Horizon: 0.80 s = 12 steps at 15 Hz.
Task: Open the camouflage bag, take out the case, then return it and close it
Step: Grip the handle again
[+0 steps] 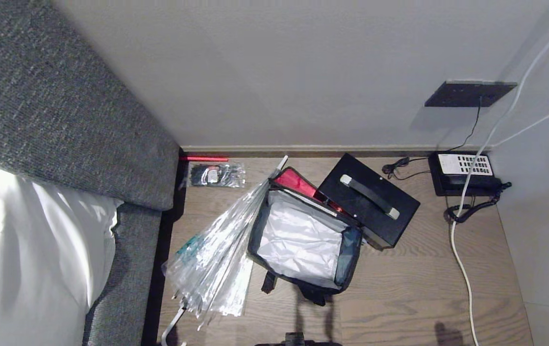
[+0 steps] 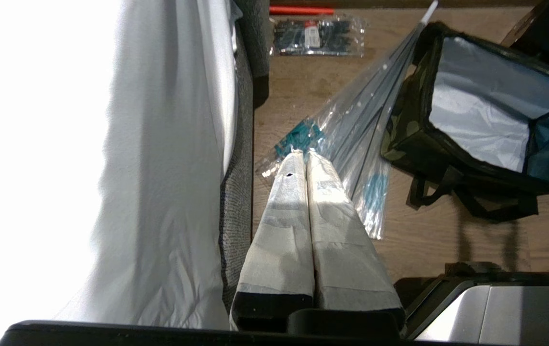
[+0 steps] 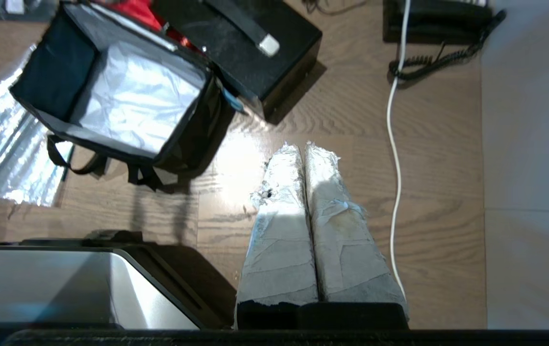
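Note:
The camouflage bag stands open on the wooden floor, its silvery-white lining bare and nothing inside. A red panel shows at its far edge. The black case with a grey handle lies on the floor against the bag's far right side. In the left wrist view the bag shows its green camouflage side. My left gripper hangs shut and empty over the plastic-wrapped umbrella, apart from the bag. Shut and empty too, my right gripper hangs over bare floor, near the bag and the case.
A clear plastic-wrapped umbrella lies along the bag's left side. A grey upholstered bed edge with white bedding fills the left. A black telephone and a white cable lie at the right. A small packet rests by the wall.

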### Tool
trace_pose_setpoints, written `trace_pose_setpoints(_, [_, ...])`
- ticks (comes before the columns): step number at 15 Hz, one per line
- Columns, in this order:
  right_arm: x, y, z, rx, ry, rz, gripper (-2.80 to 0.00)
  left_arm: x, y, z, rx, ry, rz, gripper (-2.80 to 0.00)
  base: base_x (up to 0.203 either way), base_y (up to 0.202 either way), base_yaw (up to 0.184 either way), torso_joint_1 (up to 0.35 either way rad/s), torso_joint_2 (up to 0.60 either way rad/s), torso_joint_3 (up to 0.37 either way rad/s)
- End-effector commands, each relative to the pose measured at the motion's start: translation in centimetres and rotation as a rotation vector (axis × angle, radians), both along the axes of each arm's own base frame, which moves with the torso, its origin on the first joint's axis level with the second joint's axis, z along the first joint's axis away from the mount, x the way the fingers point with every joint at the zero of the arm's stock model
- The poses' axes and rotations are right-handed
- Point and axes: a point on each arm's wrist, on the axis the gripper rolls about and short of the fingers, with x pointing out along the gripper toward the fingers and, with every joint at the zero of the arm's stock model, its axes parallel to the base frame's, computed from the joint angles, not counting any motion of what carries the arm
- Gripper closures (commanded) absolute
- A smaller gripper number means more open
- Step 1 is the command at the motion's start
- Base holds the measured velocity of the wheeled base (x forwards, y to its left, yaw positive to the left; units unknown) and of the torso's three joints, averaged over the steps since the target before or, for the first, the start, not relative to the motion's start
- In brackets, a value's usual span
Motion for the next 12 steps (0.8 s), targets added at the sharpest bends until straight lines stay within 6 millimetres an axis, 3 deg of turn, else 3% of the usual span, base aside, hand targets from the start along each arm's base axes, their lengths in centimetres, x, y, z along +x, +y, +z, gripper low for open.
trace_pose_setpoints(1, [-0.22, 0.0, -0.09, 0.0, -0.029, -0.001, 0.0, 0.01, 0.0, 0.0, -0.002, 0.001, 0.001, 0.0, 0.0, 0.0, 0.0, 0.005, 0.01, 0.206])
trace_pose_setpoints(9, [-0.22, 0.0, -0.11, 0.0, -0.027, 0.001, 0.0, 0.01, 0.01, -0.02, -0.022, 0.003, 0.003, 0.0, 0.0, 0.0, 0.0, 0.0, 0.0, 0.196])
trace_pose_setpoints(12, [-0.22, 0.0, -0.09, 0.0, -0.029, 0.001, 0.0, 0.01, 0.01, 0.0, -0.016, 0.001, 0.004, 0.0, 0.0, 0.0, 0.0, 0.002, 0.0, 0.061])
